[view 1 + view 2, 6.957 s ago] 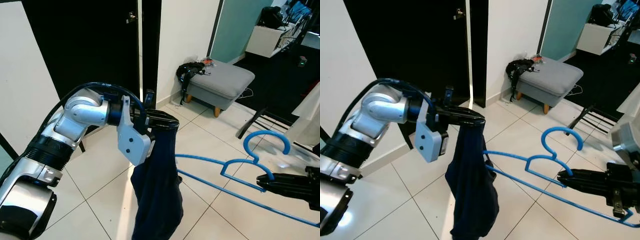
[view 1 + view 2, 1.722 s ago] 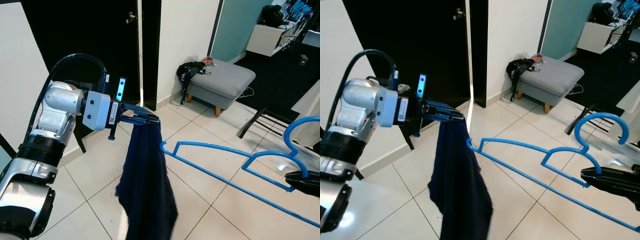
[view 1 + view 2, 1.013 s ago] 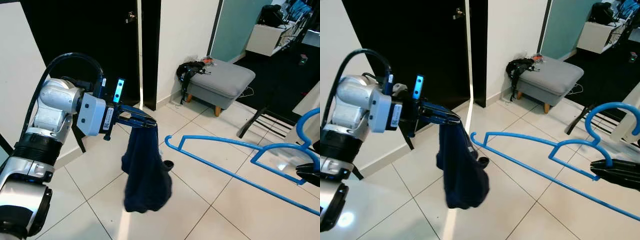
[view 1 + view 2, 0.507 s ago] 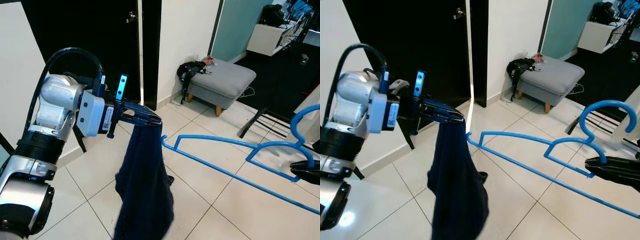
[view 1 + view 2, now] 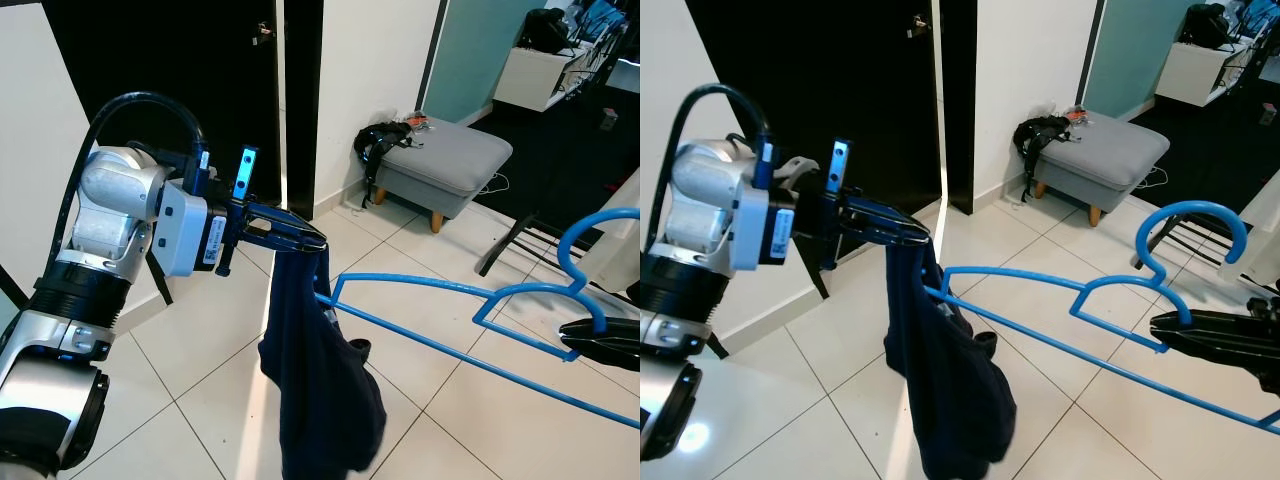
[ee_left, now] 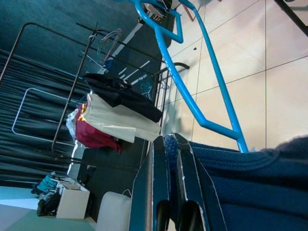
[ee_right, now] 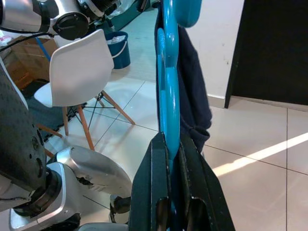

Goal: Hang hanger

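My left gripper [image 5: 308,236] is shut on the top of a dark navy garment [image 5: 322,400], which hangs down over the tiled floor. The right gripper [image 5: 1160,325] is shut on a blue hanger [image 5: 450,350] just below its hook, holding it roughly level. The hanger's far shoulder end reaches the garment just under my left fingers and touches the cloth. The left wrist view has the garment [image 6: 250,183] between the fingers and the hanger [image 6: 192,96] beyond. In the right wrist view the hanger [image 7: 168,86] runs straight out toward the garment [image 7: 192,96].
A grey ottoman [image 5: 440,160] with a black bag [image 5: 378,140] stands by the white wall. A black door [image 5: 170,90] is behind my left arm. A black rack foot [image 5: 510,245] and white cloth [image 5: 620,240] sit at the right. A white chair [image 7: 79,67] stands behind me.
The hanger's free end has moved in against the garment below my left fingers. The garment's lower part has swung toward the right. The hook end has shifted slightly left.
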You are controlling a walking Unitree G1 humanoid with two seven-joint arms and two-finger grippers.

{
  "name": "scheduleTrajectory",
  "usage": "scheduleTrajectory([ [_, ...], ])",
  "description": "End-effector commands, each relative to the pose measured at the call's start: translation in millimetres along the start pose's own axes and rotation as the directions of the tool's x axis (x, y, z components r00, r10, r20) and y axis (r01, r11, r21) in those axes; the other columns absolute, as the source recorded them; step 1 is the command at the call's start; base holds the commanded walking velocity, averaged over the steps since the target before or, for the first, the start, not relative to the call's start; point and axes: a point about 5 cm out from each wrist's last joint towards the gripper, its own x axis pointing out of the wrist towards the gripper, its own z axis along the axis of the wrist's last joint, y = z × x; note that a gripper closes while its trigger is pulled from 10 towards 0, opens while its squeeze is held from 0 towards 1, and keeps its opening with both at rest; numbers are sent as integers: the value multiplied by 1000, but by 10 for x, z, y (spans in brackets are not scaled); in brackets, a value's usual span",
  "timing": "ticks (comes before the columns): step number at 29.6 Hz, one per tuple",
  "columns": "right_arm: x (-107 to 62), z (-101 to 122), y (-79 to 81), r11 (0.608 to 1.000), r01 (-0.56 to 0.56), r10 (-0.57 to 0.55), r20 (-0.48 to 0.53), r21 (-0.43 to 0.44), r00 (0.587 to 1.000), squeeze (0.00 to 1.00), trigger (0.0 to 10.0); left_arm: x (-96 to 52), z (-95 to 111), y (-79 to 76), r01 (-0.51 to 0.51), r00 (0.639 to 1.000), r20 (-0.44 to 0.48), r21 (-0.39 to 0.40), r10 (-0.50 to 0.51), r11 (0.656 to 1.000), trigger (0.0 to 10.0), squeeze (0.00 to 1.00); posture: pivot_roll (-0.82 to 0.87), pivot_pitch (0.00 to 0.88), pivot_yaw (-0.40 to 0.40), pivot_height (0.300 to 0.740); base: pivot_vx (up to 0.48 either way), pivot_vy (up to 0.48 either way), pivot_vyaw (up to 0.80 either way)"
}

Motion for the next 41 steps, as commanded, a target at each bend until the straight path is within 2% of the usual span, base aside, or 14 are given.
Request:
scheduleTrajectory([
  [1, 60, -2, 7, 1000, -20, 19, -27, -15, 999, 0, 10000, 12, 68, 96, -7, 1000, 6, 44, 7, 999, 10000, 0, -85, 56, 6, 740, 0, 0, 0],
  [5, 132, -54, -78, 998, 33, -37, -71, -48, 997, 0, 10000, 60, 109, 137, -25, 999, 29, 20, 24, 999, 10000, 0, -83, 53, 6, 740, 0, 0, 0],
  [11, 230, -69, -192, 990, 99, -105, -63, -98, 992, 0, 10000, 124, 170, 157, -50, 994, 92, -39, 54, 998, 10000, 0, -82, 49, 8, 740, 0, 0, 0],
  [13, 281, -71, -220, 988, 107, -113, -47, -108, 992, 0, 10000, 149, 179, 156, -55, 992, 107, -71, 62, 996, 10000, 0, -81, 49, 9, 740, 0, 0, 0],
  [16, 436, -60, -266, 987, 103, -102, 13, -120, 995, 0, 10000, 211, 137, 128, -74, 989, 110, -179, 95, 981, 10000, 0, -77, 48, 12, 740, 0, 0, 0],
  [20, 595, -58, -220, 993, 41, -32, 90, -108, 995, 0, 10000, 255, 61, 73, -111, 990, 66, -215, 128, 970, 10000, 0, -74, 48, 13, 740, 0, 0, 0],
  [24, 664, -71, -190, 995, 7, 4, 120, -97, 993, 0, 10000, 276, -3, 52, -155, 986, 28, -208, 165, 966, 10000, 0, -73, 49, 15, 740, 0, 0, 0],
  [27, 728, -81, -159, 996, -28, 40, 143, -84, 989, 0, 10000, 273, -71, 81, -211, 977, -22, -165, 211, 963, 10000, 0, -77, 50, 15, 740, 0, 0, 0],
  [30, 764, -103, -116, 996, -58, 67, 137, -70, 988, 0, 10000, 177, -166, 184, -282, 954, -124, -76, 272, 956, 10000, 0, -80, 51, 15, 740, 0, 0, 0],
  [34, 753, -125, -122, 997, -41, 49, 128, -64, 991, 0, 10000, 82, -184, 237, -307, 938, -182, -43, 294, 951, 10000, 0, -83, 52, 16, 740, 0, 0, 0],
  [36, 725, -152, -114, 998, -23, 29, 124, -53, 992, 0, 10000, -63, -173, 320, -337, 916, -234, -9, 325, 942, 10000, 0, -77, 55, 14, 740, 0, 0, 0],
  [37, 725, -152, -114, 998, -23, 29, 124, -53, 992, 0, 10000, -63, -173, 320, -337, 916, -234, -9, 325, 942, 10000, 0, -77, 55, 14, 740, 0, 0, 0],
  [39, 684, -202, -92, 999, -2, 6, 115, -32, 993, 0, 10000, -211, -121, 421, -361, 897, -261, 31, 356, 932, 10000, 0, -71, 56, 13, 740, 0, 0, 0],
  [41, 679, -211, -87, 1000, 1, 3, 112, -29, 994, 0, 10000, -230, -114, 435, -363, 895, -263, 40, 361, 931, 10000, 0, -71, 56, 13, 740, 0, 0, 0],
])
